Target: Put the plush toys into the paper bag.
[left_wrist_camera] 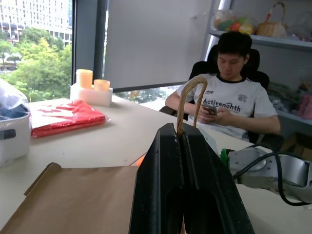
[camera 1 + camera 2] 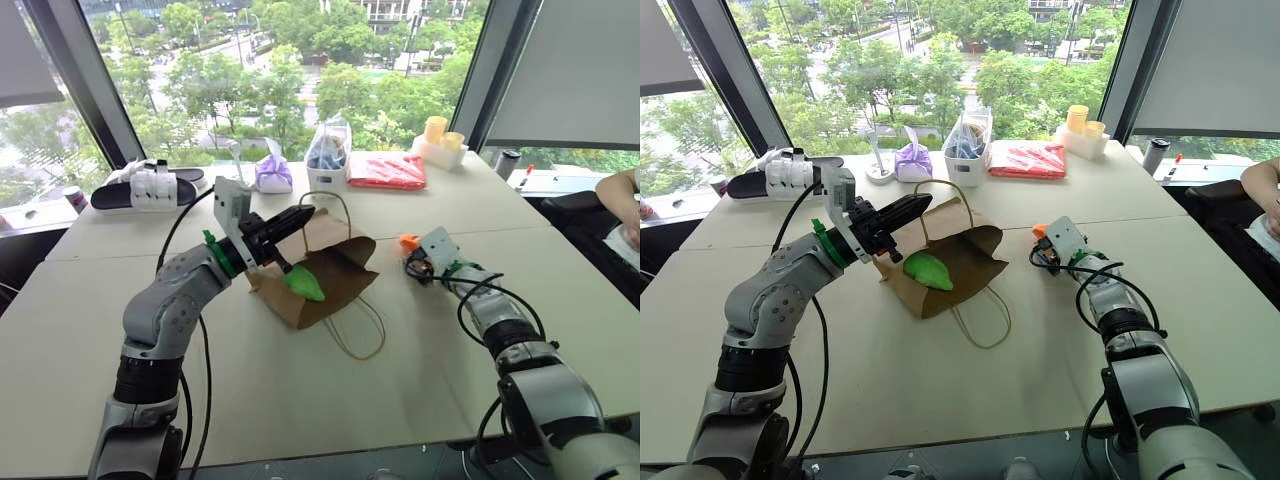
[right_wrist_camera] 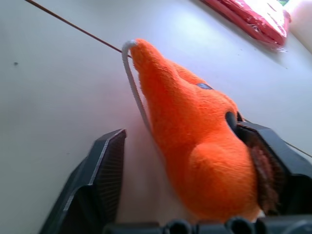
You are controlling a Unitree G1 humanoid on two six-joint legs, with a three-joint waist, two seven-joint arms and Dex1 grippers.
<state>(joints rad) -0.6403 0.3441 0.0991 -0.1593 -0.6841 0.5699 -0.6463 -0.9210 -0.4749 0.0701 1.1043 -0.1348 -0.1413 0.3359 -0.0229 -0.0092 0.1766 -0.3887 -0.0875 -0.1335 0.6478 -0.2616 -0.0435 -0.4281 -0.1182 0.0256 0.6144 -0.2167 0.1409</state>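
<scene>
The brown paper bag lies tilted at the table's middle, its mouth facing me. My left gripper is shut on its string handle and holds that side up. The lime-green plush toy rests in the bag's mouth. The orange plush toy lies on the table to the right of the bag. My right gripper is open around it: one finger touches the toy, and a gap shows at the other finger.
Along the window stand black-and-white slippers, a purple pouch, a clear plastic bag, a red packet and yellow cups. A person sits at the table's right end. The bag's second handle lies loose towards me.
</scene>
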